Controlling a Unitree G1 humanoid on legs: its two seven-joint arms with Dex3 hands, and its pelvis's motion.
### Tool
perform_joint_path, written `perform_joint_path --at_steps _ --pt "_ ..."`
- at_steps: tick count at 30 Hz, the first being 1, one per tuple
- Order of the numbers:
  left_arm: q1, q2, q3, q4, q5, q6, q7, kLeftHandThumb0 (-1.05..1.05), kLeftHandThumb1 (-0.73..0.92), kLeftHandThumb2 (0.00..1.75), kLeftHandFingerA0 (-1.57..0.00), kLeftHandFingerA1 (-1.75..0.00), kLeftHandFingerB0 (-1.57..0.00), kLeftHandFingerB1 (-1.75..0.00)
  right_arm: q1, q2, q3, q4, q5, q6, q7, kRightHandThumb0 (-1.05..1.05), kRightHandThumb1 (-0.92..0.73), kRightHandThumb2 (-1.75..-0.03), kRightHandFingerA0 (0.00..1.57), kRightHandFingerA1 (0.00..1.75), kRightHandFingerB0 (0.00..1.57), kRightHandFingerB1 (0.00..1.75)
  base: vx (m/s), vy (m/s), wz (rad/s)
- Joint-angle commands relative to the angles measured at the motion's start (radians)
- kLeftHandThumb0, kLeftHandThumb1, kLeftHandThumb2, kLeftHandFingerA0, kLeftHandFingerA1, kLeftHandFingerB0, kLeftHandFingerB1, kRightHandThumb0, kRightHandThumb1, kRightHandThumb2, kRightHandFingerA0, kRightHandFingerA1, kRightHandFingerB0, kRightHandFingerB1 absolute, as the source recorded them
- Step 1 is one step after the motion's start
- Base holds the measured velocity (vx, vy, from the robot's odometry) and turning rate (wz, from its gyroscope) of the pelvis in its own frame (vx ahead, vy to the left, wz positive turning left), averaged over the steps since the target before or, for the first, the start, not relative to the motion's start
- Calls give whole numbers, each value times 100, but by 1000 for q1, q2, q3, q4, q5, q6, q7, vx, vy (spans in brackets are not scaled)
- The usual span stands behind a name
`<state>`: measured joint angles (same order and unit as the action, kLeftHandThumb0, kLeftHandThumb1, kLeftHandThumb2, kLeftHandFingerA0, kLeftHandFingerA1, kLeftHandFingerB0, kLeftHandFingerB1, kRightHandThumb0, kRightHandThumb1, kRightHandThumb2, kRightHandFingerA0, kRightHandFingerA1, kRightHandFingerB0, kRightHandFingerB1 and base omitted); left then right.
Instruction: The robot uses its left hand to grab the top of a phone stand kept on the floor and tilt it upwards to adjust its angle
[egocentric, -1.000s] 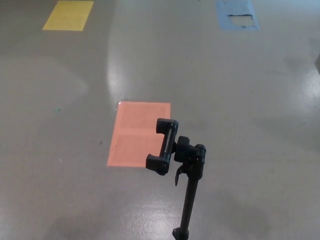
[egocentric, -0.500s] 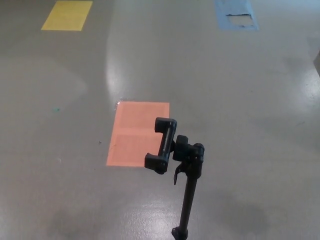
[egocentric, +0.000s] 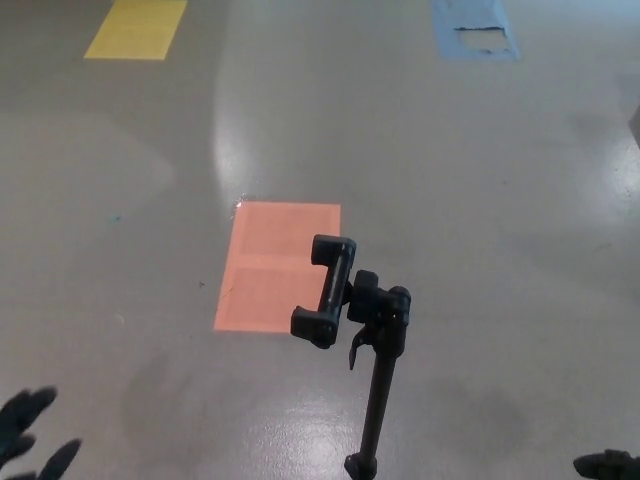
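A black phone stand (egocentric: 377, 390) rises from the bottom middle of the head view on a thin pole. Its clamp head (egocentric: 328, 290) sits at the top, tilted to the left over the floor, with nothing in it. My left hand (egocentric: 28, 432) shows only as black fingers, spread apart, in the bottom left corner, far left of and below the clamp. A small black part of my right hand (egocentric: 608, 464) peeks in at the bottom right corner, well right of the pole.
The floor (egocentric: 480, 200) is grey and glossy. A salmon rectangle (egocentric: 275, 262) is marked on it just behind the clamp. A yellow rectangle (egocentric: 136, 28) lies at the far left and a worn blue one (egocentric: 474, 30) at the far right.
Both hands have come into the picture at the bottom corners; neither showed before. The stand has not moved apart from a slight shift of the camera.
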<state>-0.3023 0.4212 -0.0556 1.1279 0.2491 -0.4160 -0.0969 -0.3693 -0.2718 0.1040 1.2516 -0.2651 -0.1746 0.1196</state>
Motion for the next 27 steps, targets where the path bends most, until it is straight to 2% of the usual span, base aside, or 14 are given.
perform_joint_path --at_steps 1,5,11,12,13,14,20,21,22,23,25,26,27 --pt "-48 122 -120 -174 186 -230 107 -81 68 103 -11 -36 0 -19 -26 -14 -21 -3 17 -45 -46 -69 -88 -66 22 36 18 29 0 0 0" --pt "-53 169 -158 -291 254 -260 160 -82 62 98 -13 -43 0 -17 -32 -19 -19 -1 12 -43 -38 -68 -88 -66 22 36 18 29 0 0 0" --pt "-56 214 -188 -465 316 -292 195 -81 59 94 -13 -37 0 -17 -38 -23 -20 6 12 -36 -24 -68 -87 -65 22 37 18 29 0 0 0" --pt "-60 216 -189 -488 311 -293 183 -79 74 63 -19 -27 0 -13 -41 -25 -15 7 6 -34 -26 -69 -87 -65 23 37 18 29 0 0 0" --pt "-60 217 -190 -496 309 -292 180 -79 74 63 -19 -27 0 -13 -42 -25 -13 8 4 -34 -27 -69 -87 -65 23 37 18 29 0 0 0" --pt "-70 220 -196 -533 324 -289 184 -80 59 95 -13 -38 0 -17 -45 -25 -15 7 7 -32 -23 -67 -87 -66 23 37 18 30 0 0 0" --pt "-96 221 -219 -615 367 -259 187 -87 62 95 -15 -37 0 -12 -53 -28 -13 8 6 -24 -14 -66 -87 -65 23 36 19 30 0 0 0" --pt "-100 225 -227 -632 383 -249 186 -80 74 63 -20 -28 0 -16 -52 -29 -14 7 7 -27 -10 -65 -87 -65 23 36 19 30 0 0 0" --pt "-103 228 -232 -641 392 -244 185 -80 74 63 -20 -28 0 -16 -52 -29 -14 7 8 -29 -7 -65 -87 -65 23 36 19 30 0 0 0" --pt "-111 232 -239 -655 410 -239 184 -80 59 95 -11 -36 0 -17 -54 -31 -9 7 3 -23 -6 -67 -87 -65 23 35 19 29 0 0 0" --pt "-122 237 -249 -672 431 -232 184 -80 59 95 -11 -36 0 -17 -59 -34 0 7 -6 -14 -7 -67 -87 -65 23 35 19 29 0 0 0" --pt "-129 237 -253 -681 435 -225 179 -79 74 63 -15 -27 0 -15 -61 -35 2 7 -7 -14 -6 -67 -87 -65 23 36 19 30 0 0 0" --pt "-139 235 -257 -688 439 -223 176 -81 59 94 -11 -36 0 -16 -64 -36 1 8 -6 -12 -5 -66 -87 -66 23 36 19 30 0 0 0"
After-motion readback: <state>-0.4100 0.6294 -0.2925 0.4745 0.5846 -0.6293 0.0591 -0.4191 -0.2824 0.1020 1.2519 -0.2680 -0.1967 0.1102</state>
